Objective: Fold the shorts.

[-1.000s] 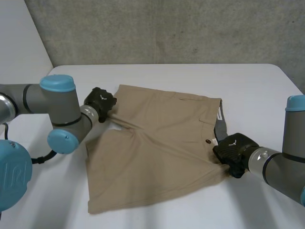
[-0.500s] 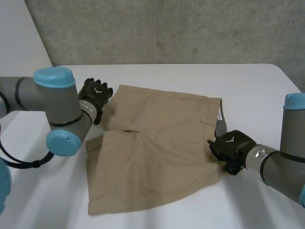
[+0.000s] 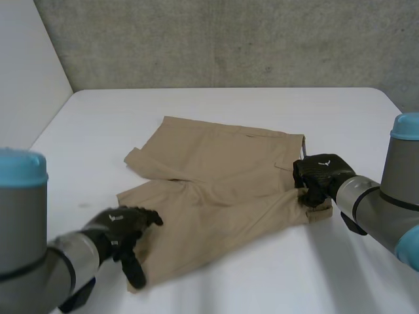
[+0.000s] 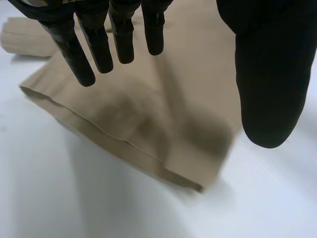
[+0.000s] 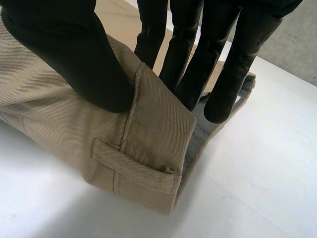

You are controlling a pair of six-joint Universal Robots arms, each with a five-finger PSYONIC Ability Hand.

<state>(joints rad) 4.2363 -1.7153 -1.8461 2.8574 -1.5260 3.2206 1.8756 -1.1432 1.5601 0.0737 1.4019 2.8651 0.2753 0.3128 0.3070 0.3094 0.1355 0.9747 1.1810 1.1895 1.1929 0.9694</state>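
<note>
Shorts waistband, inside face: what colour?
Grey lining on tan shorts; clearest in the right wrist view.

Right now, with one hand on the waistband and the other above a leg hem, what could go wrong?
The right hand pinches only a waistband corner of the shorts; lifted alone, the cloth may drag and bunch. The left hand is open above the near leg hem, holding nothing, so that end could lag or twist.

left hand (image 3: 121, 230) sits low and close in, fingers straight and spread, thumb wide, holding nothing; right hand (image 3: 319, 175) has its thumb clamped against its fingers on the shorts (image 3: 216, 196) at the waistband
</note>
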